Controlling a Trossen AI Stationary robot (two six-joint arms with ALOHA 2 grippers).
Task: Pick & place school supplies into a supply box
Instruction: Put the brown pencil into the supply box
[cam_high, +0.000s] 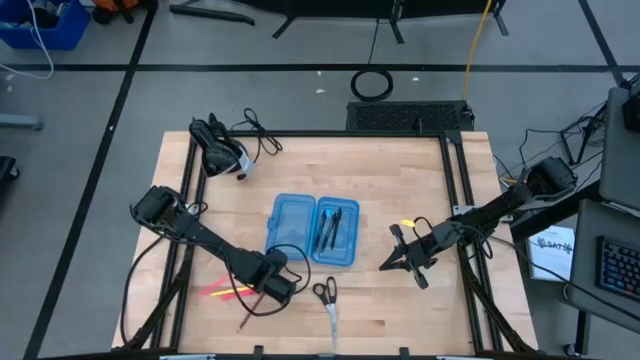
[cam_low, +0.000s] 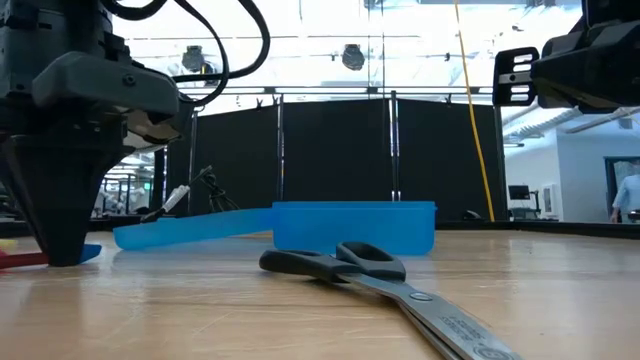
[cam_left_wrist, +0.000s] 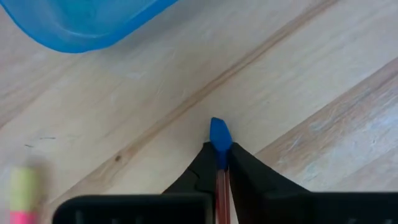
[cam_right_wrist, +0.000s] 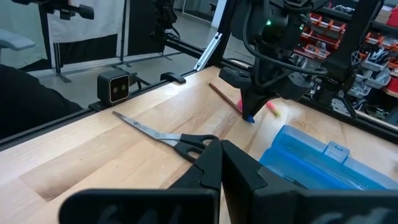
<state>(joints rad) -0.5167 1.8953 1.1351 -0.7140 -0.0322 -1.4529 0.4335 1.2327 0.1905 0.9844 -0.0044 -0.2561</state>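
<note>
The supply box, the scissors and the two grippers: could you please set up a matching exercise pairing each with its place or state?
Things:
1. supply box
2. scissors
3. left gripper
4. right gripper

States:
A. shut on a blue-tipped pencil, down at the table
B. lying flat on the table's front edge side, untouched
C. open, dark pens in one half
D. shut, holding nothing, off to the box's right

Pairs: 1-C, 2-B, 3-A, 4-D
</note>
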